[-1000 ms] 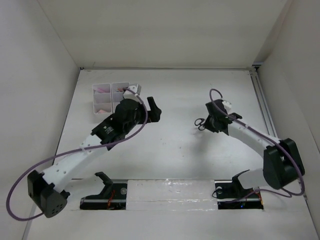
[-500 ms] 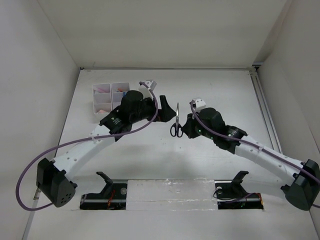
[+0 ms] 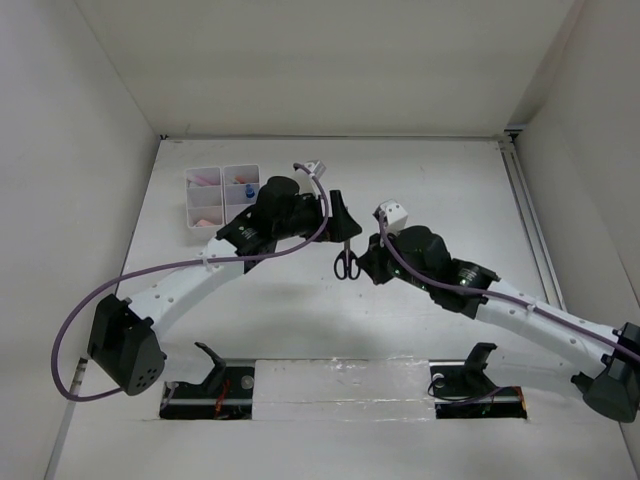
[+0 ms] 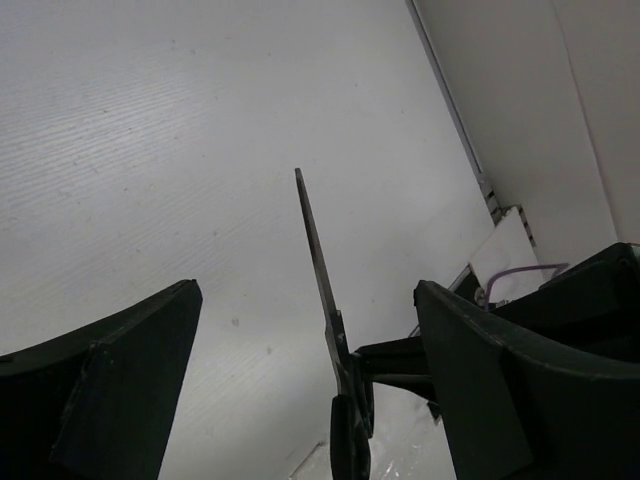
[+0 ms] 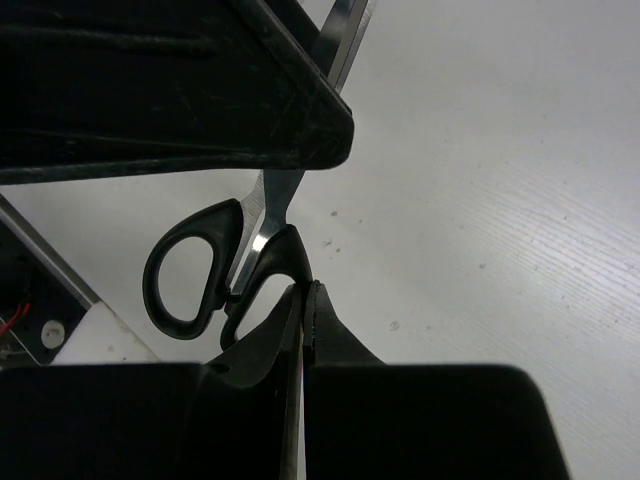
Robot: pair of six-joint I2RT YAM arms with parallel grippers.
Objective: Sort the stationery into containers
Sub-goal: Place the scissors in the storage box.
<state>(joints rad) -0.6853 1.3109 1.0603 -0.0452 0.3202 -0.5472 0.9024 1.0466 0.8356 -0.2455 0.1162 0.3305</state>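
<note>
The black-handled scissors [image 3: 346, 262] hang in the air over the middle of the table, blade pointing away. My right gripper [image 3: 366, 262] is shut on one handle loop of the scissors [image 5: 190, 275], with the fingertips [image 5: 305, 300] pinched together at the loop's edge. My left gripper [image 3: 340, 215] is open, and its two fingers [image 4: 110, 390] straddle the scissors blade [image 4: 318, 260] without touching it. The white organiser tray [image 3: 223, 168] sits at the far left with pink items and a blue-capped bottle [image 3: 247, 187] in its compartments. No other stationery is in view.
White walls close in the table on the left, far side and right. A metal rail [image 3: 528, 215] runs along the right edge. Two black stands [image 3: 210, 362] sit by the arm bases at the near edge.
My right arm has carried the scissors left to the table's middle. My left gripper has swung right, away from the tray, and now straddles the blade.
</note>
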